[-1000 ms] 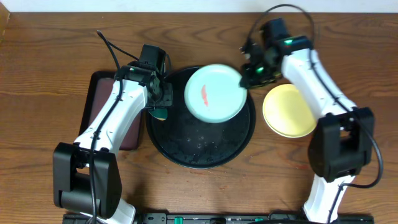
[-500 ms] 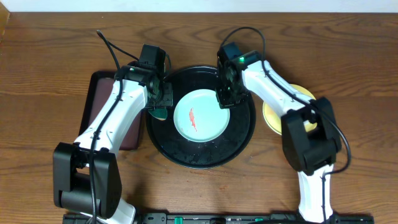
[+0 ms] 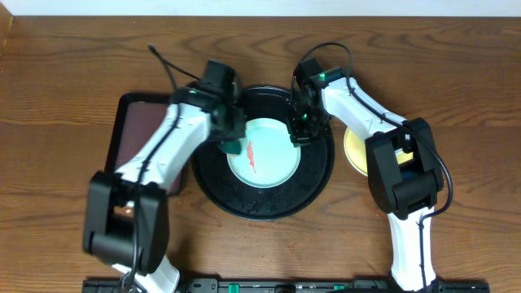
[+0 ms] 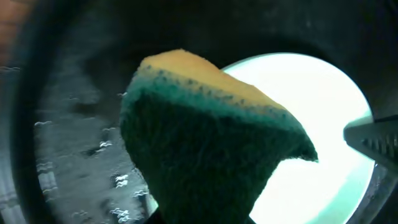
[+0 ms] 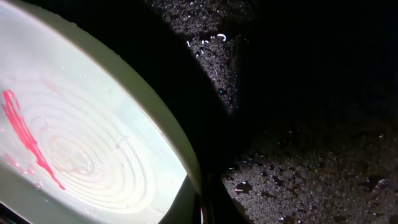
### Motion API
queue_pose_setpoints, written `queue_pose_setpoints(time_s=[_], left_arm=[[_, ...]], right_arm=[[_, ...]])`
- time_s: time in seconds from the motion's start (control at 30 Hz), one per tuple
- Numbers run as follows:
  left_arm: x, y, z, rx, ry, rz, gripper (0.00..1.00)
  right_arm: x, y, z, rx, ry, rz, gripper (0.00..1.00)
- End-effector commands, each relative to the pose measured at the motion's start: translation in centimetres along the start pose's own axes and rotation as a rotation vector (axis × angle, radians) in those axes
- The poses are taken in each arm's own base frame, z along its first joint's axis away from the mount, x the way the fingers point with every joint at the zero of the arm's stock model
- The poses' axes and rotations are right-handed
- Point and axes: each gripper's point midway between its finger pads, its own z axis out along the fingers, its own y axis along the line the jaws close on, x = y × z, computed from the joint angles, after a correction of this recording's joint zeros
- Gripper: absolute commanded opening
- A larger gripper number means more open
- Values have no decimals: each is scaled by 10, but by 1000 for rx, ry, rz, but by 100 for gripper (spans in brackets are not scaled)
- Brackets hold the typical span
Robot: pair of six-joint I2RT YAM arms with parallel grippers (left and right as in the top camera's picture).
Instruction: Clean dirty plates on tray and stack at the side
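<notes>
A mint-aqua plate (image 3: 262, 155) with a red smear lies on the round black tray (image 3: 313, 181). It also shows in the right wrist view (image 5: 81, 143) and in the left wrist view (image 4: 323, 106). My right gripper (image 3: 299, 134) is shut on the plate's right rim (image 5: 200, 205). My left gripper (image 3: 231, 143) is shut on a green and yellow sponge (image 4: 205, 137) at the plate's left edge. A pale yellow plate (image 3: 356, 146) lies on the table right of the tray, partly hidden by my right arm. A third plate is not in view.
A dark brown rectangular tray (image 3: 134, 122) lies left of the black tray, under my left arm. The black tray's floor is wet with droplets (image 5: 298, 155).
My right gripper brought the mint plate down from above the tray's back right onto the tray. My left gripper moved right with the sponge to the plate's left edge.
</notes>
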Motion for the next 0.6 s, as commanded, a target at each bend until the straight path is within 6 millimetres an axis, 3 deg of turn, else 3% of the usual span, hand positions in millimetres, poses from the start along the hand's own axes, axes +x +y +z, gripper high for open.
queue_pose_setpoints(time_s=[0.0, 0.2, 0.37, 0.57], left_arm=[[17, -15, 28, -6, 61, -44, 8], [36, -8, 65, -113, 126, -157, 7], [39, -7, 60, -99, 146, -225, 7], [63, -39, 55, 58, 285, -237, 7]], right_arm=[[4, -9, 19, 38, 34, 20, 1], [4, -9, 19, 40, 34, 21, 1], [4, -9, 19, 40, 33, 20, 1], [4, -9, 19, 40, 33, 20, 1]])
